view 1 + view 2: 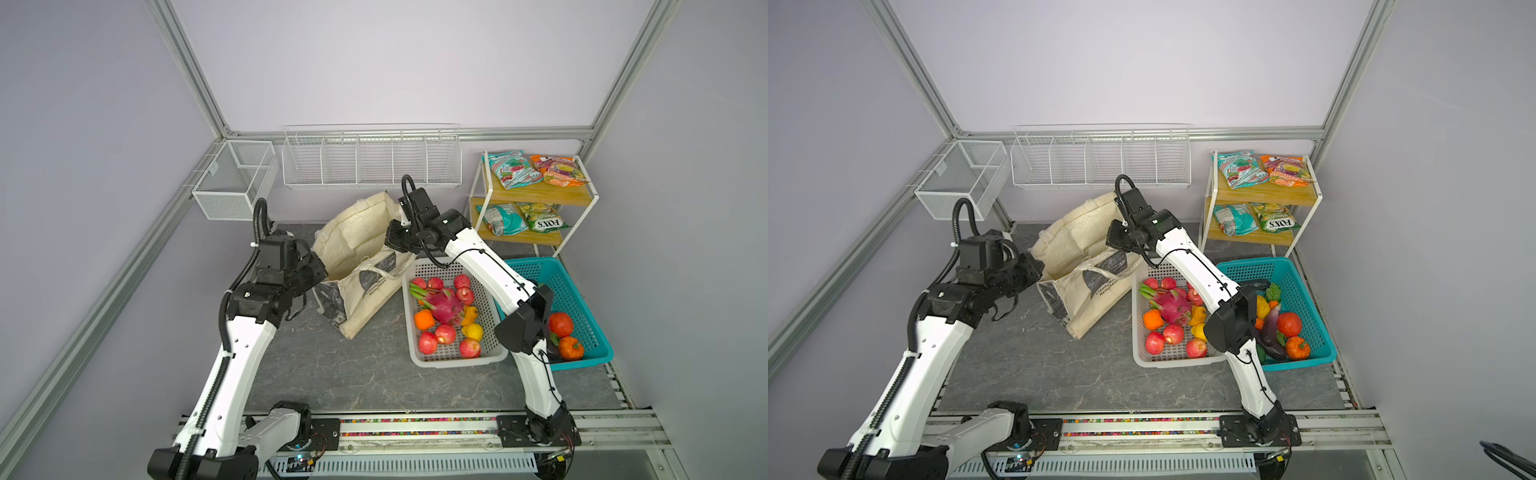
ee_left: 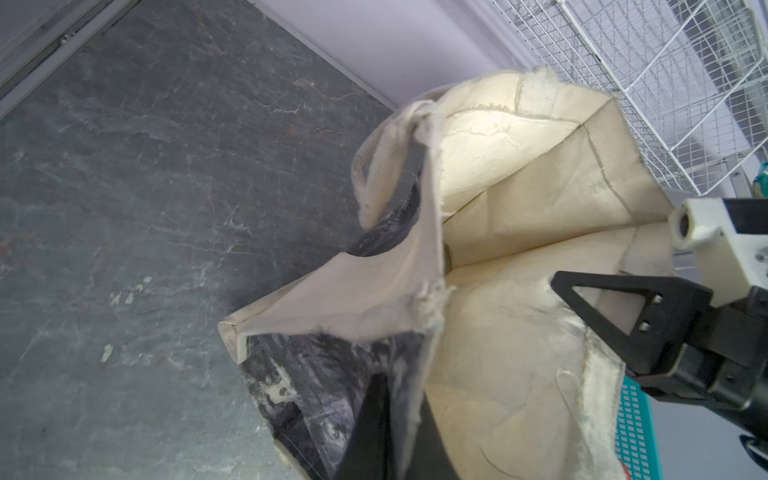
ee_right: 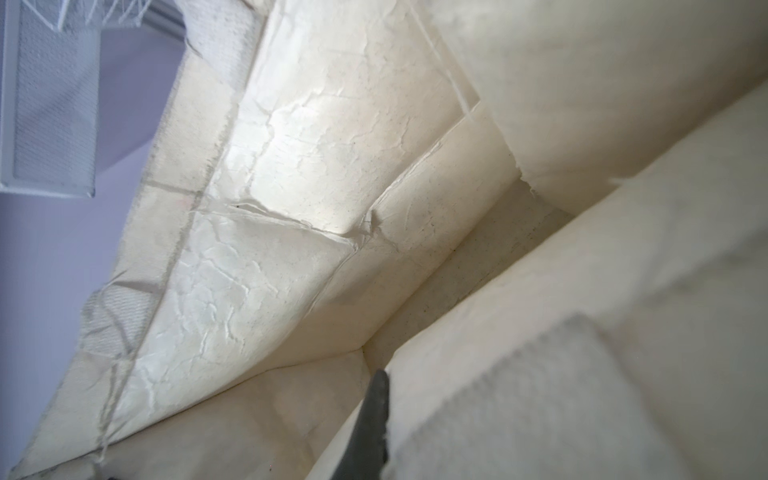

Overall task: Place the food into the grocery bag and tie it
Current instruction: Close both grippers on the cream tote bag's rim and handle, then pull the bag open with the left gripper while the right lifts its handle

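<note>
The grey marbled table (image 1: 353,374) carries everything. On its near right stands the white perforated basket (image 1: 457,359), holding the pink dragon fruit (image 1: 444,305) among red, orange and yellow pieces. Touching its right side is the teal basket (image 1: 582,363); in a top view it holds a purple piece (image 1: 1271,328) beside orange-red ones.

Just left of the white basket, around the middle of the table, the grocery bag (image 1: 353,237) sits tilted with its mouth open and its printed side facing near. One cream handle (image 1: 376,270) lies across that printed side.

The left gripper (image 1: 322,274) is at the left rim of the bag. In the left wrist view its dark fingers (image 2: 376,407) sit narrow, with the rim cloth pinched between them. The right gripper (image 1: 390,241) is at the right rim, further back. It is closed on the cloth there, and the right wrist view shows one finger (image 3: 374,424) pressed against woven fabric, looking into the creased cream lining.

Further back on the right, a wooden shelf (image 1: 536,195) holds snack packets, with a teal packet (image 1: 509,168) on its upper level. On the far wall hang a white wire rack (image 1: 370,162) and, to the left, a mesh box (image 1: 232,178).
</note>
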Motion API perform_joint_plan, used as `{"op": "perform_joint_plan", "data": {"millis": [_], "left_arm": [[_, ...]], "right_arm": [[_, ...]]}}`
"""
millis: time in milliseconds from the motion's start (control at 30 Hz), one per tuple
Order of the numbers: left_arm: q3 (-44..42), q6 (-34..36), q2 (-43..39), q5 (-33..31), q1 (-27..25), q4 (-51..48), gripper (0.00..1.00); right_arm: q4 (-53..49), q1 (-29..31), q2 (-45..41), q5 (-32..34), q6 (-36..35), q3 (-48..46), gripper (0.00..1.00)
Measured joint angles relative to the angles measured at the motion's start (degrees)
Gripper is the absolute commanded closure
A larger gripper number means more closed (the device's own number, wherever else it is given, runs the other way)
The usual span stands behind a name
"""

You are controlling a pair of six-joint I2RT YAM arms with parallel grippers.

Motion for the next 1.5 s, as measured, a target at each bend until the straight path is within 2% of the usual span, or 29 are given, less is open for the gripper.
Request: {"op": "perform_joint_plan", "data": {"millis": [100,167,300,433,567,733,900,1133,1500], "left_arm": [[-1.38,1.01,-5.25,-0.72,0.0,-3.72,0.37],[-1.33,2.05,-8.04,-1.57,0.0,-6.16,0.2],[0.59,4.87,-12.17,-5.88,0.0,-12.41,0.04],[5.75,9.22,-12.24,-10.69,0.0,-15.63,0.02],[10.62,13.97,-7.5,-11.98,0.0,-14.99,0.01],[16.17,18.99,4.92,-10.03,0.28,-12.72,0.0],[21.46,22.25,18.21,-6.4,3.06,-11.65,0.01],[25.66,25.33,27.45,-2.25,6.43,-12.52,0.0],[28.3,29.2,38.23,7.13,7.39,-13.66,0.23]], "right_arm": [[-4.28,1.01,1.53,-1.64,-3.41,1.99,0.93],[-5.99,1.31,1.95,-2.69,-5.6,2.25,0.93],[-8.72,1.44,2.03,-4.7,-9.97,2.64,0.93],[-10.78,1.55,2.03,-6.25,-13.62,2.73,0.92],[-12.66,1.57,2.03,-7.08,-16.44,2.75,0.91],[-15.23,1.66,2.03,-7.02,-18.75,2.75,0.89],[-16.92,1.79,1.86,-6.82,-20.24,2.6,0.86],[-17.09,1.7,-1.09,-6.73,-20.94,-1.53,0.86],[-14.73,1.25,-3.89,-6.82,-20.92,-7.15,0.86]]}}
